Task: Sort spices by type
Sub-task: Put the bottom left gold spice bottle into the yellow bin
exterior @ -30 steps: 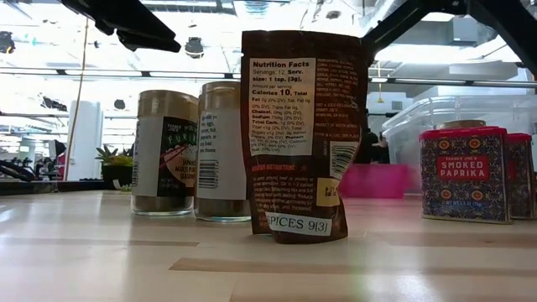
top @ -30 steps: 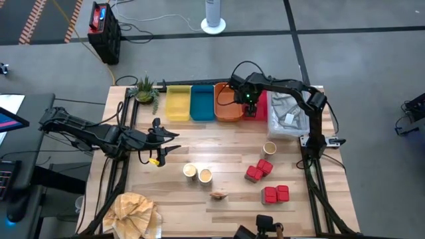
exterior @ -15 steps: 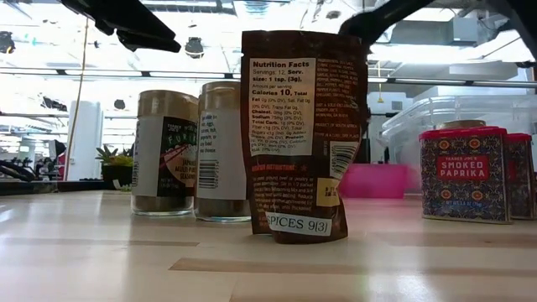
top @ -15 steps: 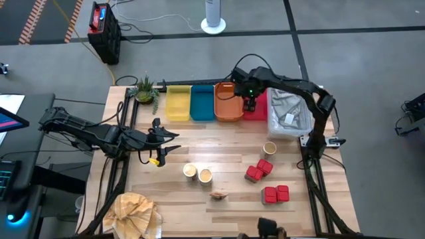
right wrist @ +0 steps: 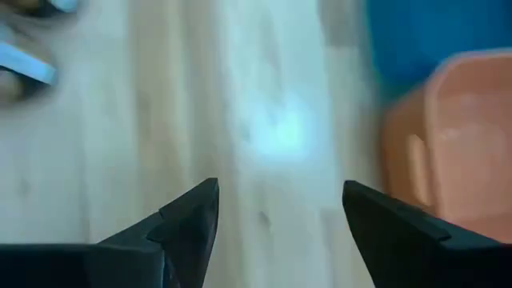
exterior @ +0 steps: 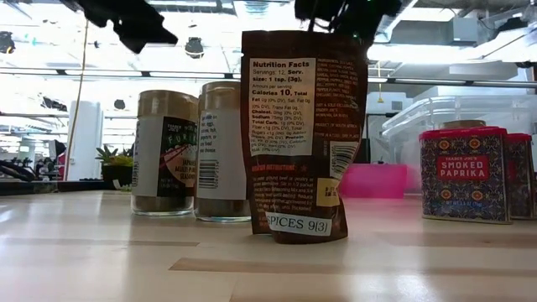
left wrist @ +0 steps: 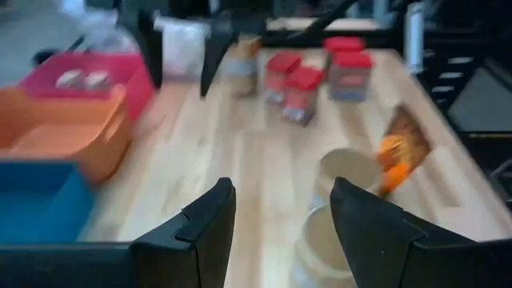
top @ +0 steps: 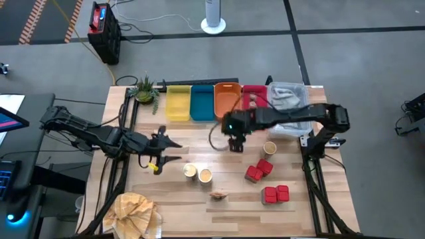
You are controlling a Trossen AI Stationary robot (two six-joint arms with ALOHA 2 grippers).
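My right gripper (top: 236,144) hangs open and empty over the bare wood in front of the orange tray (top: 226,101); its wrist view shows the open fingers (right wrist: 276,228) above the tabletop. My left gripper (top: 163,142) is open and empty at mid-left, facing two pale round tubs (top: 190,171) (top: 204,176). A third tub (top: 269,147) stands to the right. Red boxy packs (top: 259,170) (top: 275,194) stand at the near right. The dark-tan packet (top: 219,194) stands upright near the front edge (exterior: 302,134). Two tiny jars (top: 252,100) lie in the red tray (top: 255,113).
Yellow (top: 177,103) and blue (top: 201,103) trays stand left of the orange one along the far edge. A clear bin (top: 289,109) sits at the far right, a small plant (top: 145,88) at the far left, and a yellowish-tan cloth (top: 136,212) at the near-left corner.
My right gripper has gone from above the red tray at the far edge toward the table's near edge and somewhat to the left, and now hangs over the bare wood in front of the orange tray.
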